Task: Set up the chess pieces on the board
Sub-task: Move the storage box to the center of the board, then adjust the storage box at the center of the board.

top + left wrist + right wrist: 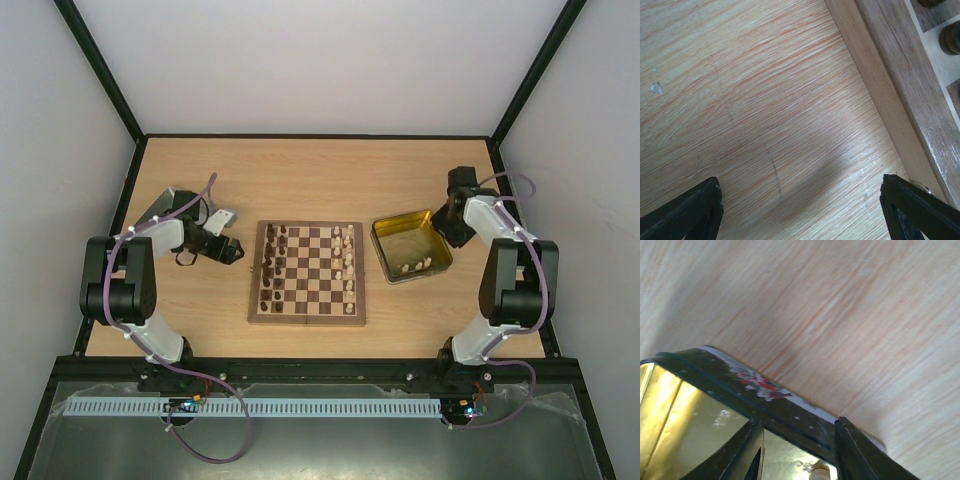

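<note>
Chess pieces (pixel 415 266) in tray (pixel 378 252) are seen at 7 o'clock from part-open, empty R fingers (pixel 448 236); L fingers (pixel 234 250) released.

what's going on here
Two robot arms are setting up a chessboard. Dark pieces line its left side, cream ones its right; a few cream pieces lie in the gold tray. The right gripper hovers open at the tray's far corner; the left gripper hangs open over the table beside the chessboard.
</note>
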{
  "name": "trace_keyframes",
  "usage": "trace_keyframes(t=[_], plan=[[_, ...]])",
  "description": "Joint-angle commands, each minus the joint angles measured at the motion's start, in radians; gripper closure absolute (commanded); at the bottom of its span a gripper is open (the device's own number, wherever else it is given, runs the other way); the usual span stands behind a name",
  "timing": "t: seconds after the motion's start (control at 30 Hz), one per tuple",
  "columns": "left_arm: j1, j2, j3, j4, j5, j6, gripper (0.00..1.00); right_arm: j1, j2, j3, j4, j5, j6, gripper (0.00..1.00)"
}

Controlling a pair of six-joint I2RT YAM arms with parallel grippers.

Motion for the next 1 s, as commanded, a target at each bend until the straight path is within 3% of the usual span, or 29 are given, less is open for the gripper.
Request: trace_keyframes(t=[0.0, 0.27, 0.97], plan=[[0.004, 0.029, -0.021, -0.032, -0.002, 0.008, 0.13, 0.026, 0.005, 0.057, 0.001, -0.06, -0.021, 0.61], [0.005, 0.036, -0.008, -0.037, -0.007, 0.005, 0.13, 0.194, -0.05, 0.125, -0.022, -0.077, -0.035, 0.53], [0.004, 0.045, -0.015, -0.03, -0.012, 0.005, 0.13, 0.332, 0.31, 0.458, 0.076, -0.145, 0.008, 0.51]])
